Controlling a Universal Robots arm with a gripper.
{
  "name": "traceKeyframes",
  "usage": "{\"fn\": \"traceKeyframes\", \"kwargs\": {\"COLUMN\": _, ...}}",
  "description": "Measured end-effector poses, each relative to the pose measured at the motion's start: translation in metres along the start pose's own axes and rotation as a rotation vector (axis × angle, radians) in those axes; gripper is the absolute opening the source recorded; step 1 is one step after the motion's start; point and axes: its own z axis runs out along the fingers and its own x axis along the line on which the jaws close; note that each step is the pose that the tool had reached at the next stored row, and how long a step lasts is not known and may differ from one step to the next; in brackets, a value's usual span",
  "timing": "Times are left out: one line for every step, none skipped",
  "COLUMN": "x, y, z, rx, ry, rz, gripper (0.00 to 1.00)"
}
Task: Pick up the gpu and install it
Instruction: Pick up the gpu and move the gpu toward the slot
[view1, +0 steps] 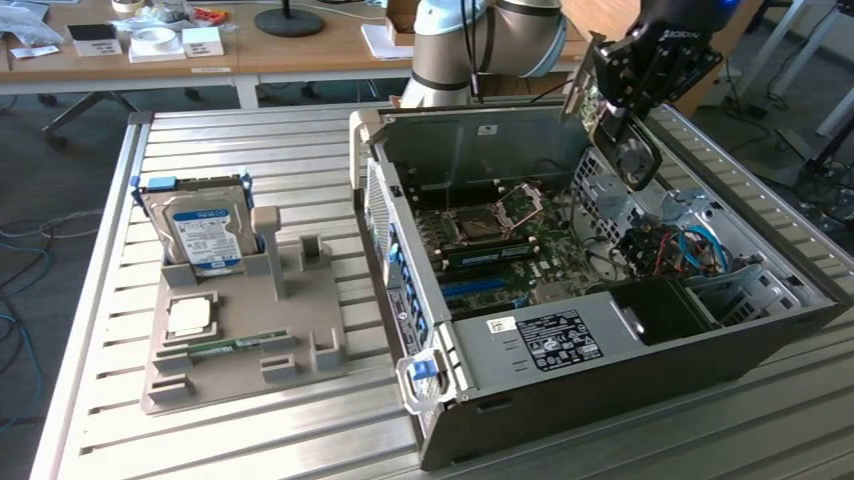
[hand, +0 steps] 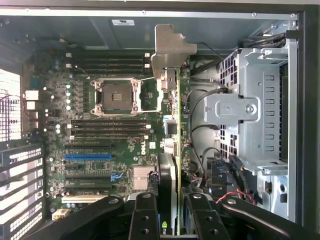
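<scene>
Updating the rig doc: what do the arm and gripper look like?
Arm: thick, round, pale grey segments. Gripper: black and blocky, with pale lettering on its body. Fingers: black linked bars with rows of small round holes.

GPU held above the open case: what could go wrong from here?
1. The gpu hangs close to loose cables by the drive cage and could snag them.
2. Its silver bracket may catch the case wall on descent.
3. The gripper pinches only the middle of the gpu, so the card might tilt.
</scene>
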Motion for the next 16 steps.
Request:
{"fn": "traceKeyframes", "kwargs": {"x": 0.000, "y": -0.0001, "z": 0.0016, "rx": 0.0001, "ry": 0.0001, "rz": 0.000, "gripper": 0.27}}
{"fn": "traceKeyframes", "kwargs": {"x": 0.000, "y": -0.0002, "z": 0.0036, "rx": 0.0002, "ry": 0.0001, "rz": 0.000, "gripper": 0.27}}
{"fn": "traceKeyframes", "kwargs": {"x": 0.000, "y": -0.0003, "z": 0.0053, "rx": 0.0002, "ry": 0.0000, "rz": 0.000, "gripper": 0.27}}
{"fn": "traceKeyframes", "kwargs": {"x": 0.000, "y": -0.0005, "z": 0.0071, "rx": 0.0003, "ry": 0.0000, "rz": 0.000, "gripper": 0.27}}
{"fn": "traceKeyframes", "kwargs": {"x": 0.000, "y": -0.0006, "z": 0.0089, "rx": 0.0003, "ry": 0.0000, "rz": 0.000, "gripper": 0.27}}
{"fn": "traceKeyframes", "kwargs": {"x": 0.000, "y": -0.0007, "z": 0.0107, "rx": 0.0002, "ry": 0.0001, "rz": 0.000, "gripper": 0.27}}
{"fn": "traceKeyframes", "kwargs": {"x": 0.000, "y": -0.0008, "z": 0.0125, "rx": 0.0002, "ry": 0.0001, "rz": 0.000, "gripper": 0.27}}
{"fn": "traceKeyframes", "kwargs": {"x": 0.000, "y": -0.0009, "z": 0.0143, "rx": 0.0002, "ry": 0.0001, "rz": 0.000, "gripper": 0.27}}
{"fn": "traceKeyframes", "kwargs": {"x": 0.000, "y": -0.0010, "z": 0.0154, "rx": 0.0003, "ry": 0.0001, "rz": 0.000, "gripper": 0.27}}
{"fn": "traceKeyframes", "kwargs": {"x": 0.000, "y": -0.0010, "z": 0.0154, "rx": 0.0005, "ry": 0.0001, "rz": 0.000, "gripper": 0.27}}
{"fn": "traceKeyframes", "kwargs": {"x": 0.000, "y": -0.0010, "z": 0.0155, "rx": 0.0003, "ry": 0.0000, "rz": 0.000, "gripper": 0.27}}
{"fn": "traceKeyframes", "kwargs": {"x": 0.000, "y": -0.0010, "z": 0.0155, "rx": 0.0003, "ry": 0.0000, "rz": 0.000, "gripper": 0.27}}
{"fn": "traceKeyframes", "kwargs": {"x": 0.000, "y": -0.0010, "z": 0.0155, "rx": 0.0002, "ry": 0.0001, "rz": 0.000, "gripper": 0.27}}
{"fn": "traceKeyframes", "kwargs": {"x": 0.000, "y": -0.0010, "z": 0.0155, "rx": 0.0003, "ry": 0.0000, "rz": 0.000, "gripper": 0.27}}
{"fn": "traceKeyframes", "kwargs": {"x": 0.000, "y": -0.0010, "z": 0.0156, "rx": 0.0002, "ry": 0.0000, "rz": 0.000, "gripper": 0.27}}
{"fn": "traceKeyframes", "kwargs": {"x": 0.000, "y": -0.0010, "z": 0.0159, "rx": 0.0001, "ry": 0.0000, "rz": 0.000, "gripper": 0.27}}
